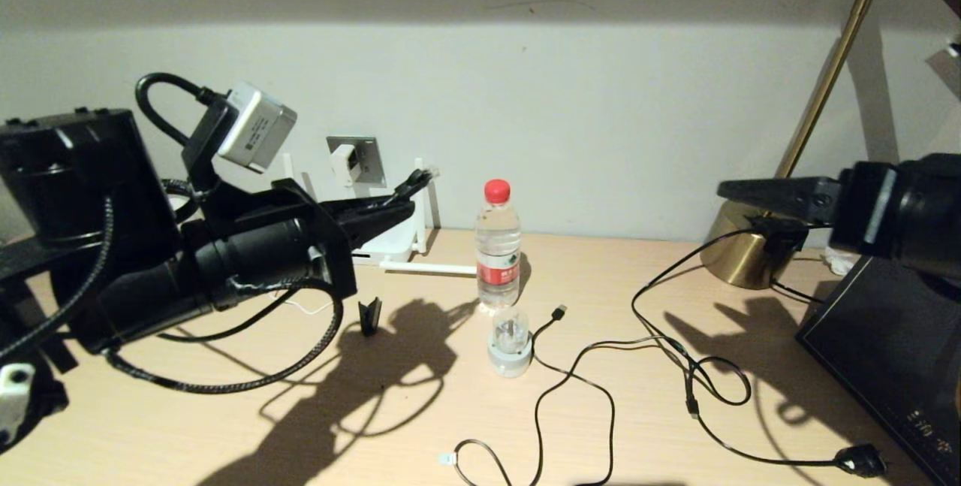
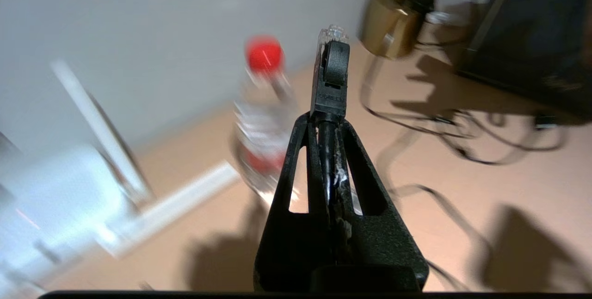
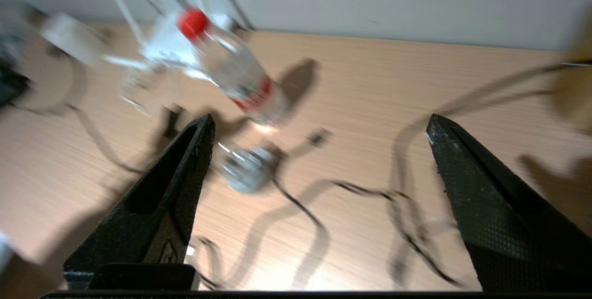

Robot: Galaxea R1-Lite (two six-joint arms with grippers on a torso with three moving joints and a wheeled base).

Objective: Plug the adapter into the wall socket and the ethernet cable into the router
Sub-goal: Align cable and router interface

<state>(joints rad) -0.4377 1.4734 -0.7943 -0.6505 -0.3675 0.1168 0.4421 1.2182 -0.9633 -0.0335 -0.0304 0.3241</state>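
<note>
Head view: the ethernet cable [image 1: 411,184] is gripped by the left gripper [image 1: 390,208].
Its fingers are closed on the plug, held above the desk [image 1: 638,426] near the router [image 1: 390,242]. Right gripper [image 3: 319,151] fingers are spread wide, empty. Beyond, the adapter [image 1: 345,161] is seated in the wall socket [image 1: 357,161].

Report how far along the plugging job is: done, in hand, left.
Done: the adapter sits in the wall socket. In hand: the left tool is shut on the ethernet cable, its clear plug poking past the fingertips, raised above the table near the router. Left: seating that plug in a router port. The right tool hangs open and empty at the right, near the lamp base.
</note>
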